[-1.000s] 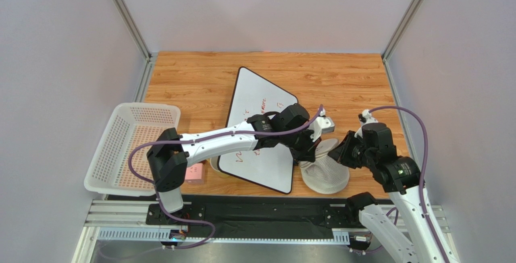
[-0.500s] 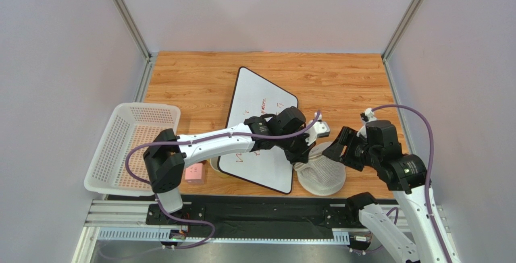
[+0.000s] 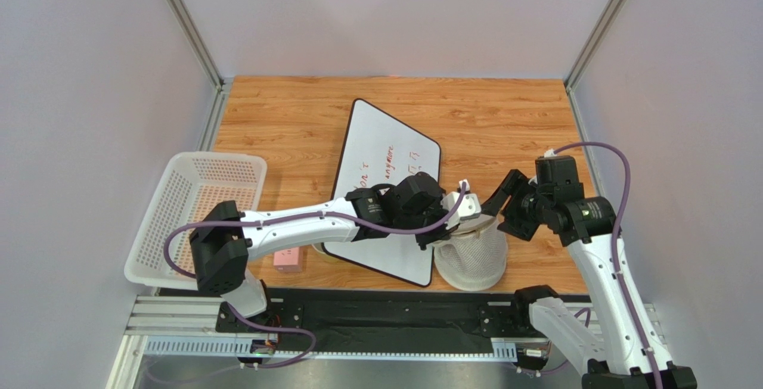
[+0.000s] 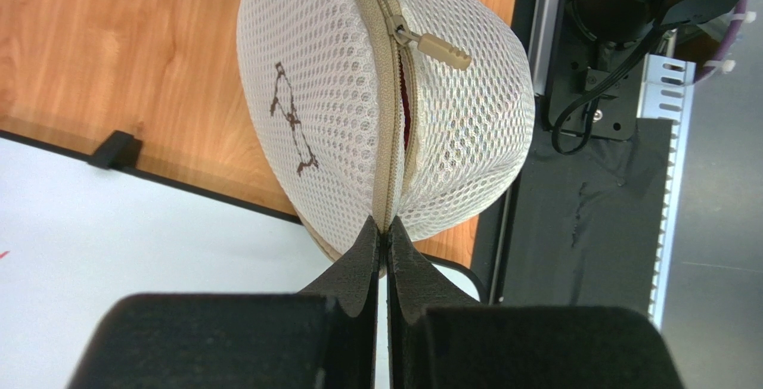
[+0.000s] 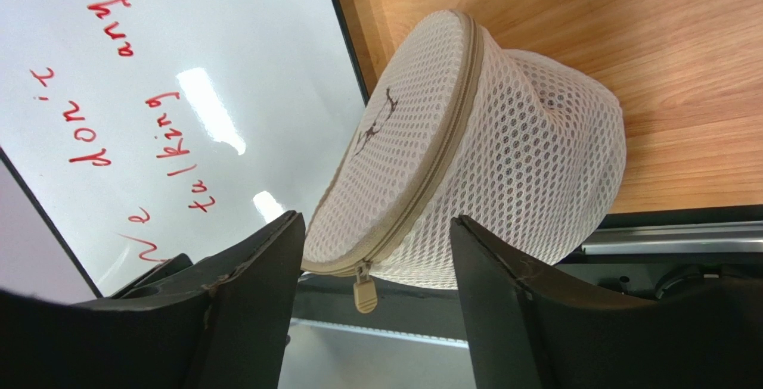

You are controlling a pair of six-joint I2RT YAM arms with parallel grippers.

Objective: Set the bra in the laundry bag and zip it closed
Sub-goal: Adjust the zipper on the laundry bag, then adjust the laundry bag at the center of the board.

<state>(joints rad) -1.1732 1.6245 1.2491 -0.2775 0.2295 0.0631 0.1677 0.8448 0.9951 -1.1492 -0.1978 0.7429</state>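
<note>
L gripper (image 4: 383, 231) is pinched shut on the tan zip seam of the laundry bag (image 3: 473, 259), which sits tipped at abt 5 o'clock on the table (image 3: 287, 116), right by the whiteboard (image 3: 387, 161) edge. R gripper (image 5: 376, 224) hangs at the bag's 1 o'clock w/ fingers spread wide, holding nothing, the zip pull (image 5: 364, 292) seen between them. The bra (image 4: 407, 110) is inside the bag; only a dark red sliver shows thru a gap in the zip.
</note>
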